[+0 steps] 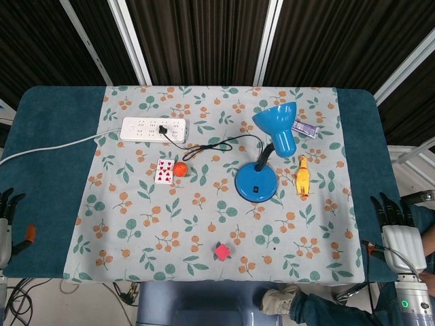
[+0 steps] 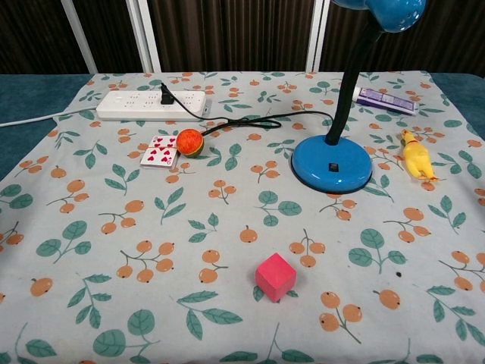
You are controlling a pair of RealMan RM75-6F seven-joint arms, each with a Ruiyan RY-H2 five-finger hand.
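Observation:
My right hand (image 1: 395, 227) hovers off the table's right edge in the head view, fingers spread and holding nothing; the yellow rubber chicken (image 1: 302, 176) is the nearest object to it. My left hand (image 1: 5, 223) sits at the far left edge, fingers apart and empty, well away from everything. On the floral cloth lie a blue desk lamp (image 1: 265, 159), a pink cube (image 1: 221, 251), an orange ball (image 1: 179, 168) and a playing card (image 1: 163, 172). The chest view shows the pink cube (image 2: 275, 277) near the front but neither hand.
A white power strip (image 1: 153, 129) lies at the back left, with the lamp's black cord (image 1: 212, 146) plugged into it. A purple tube (image 1: 305, 128) rests behind the lamp. The floral cloth (image 1: 136, 224) covers the teal table (image 1: 47, 149).

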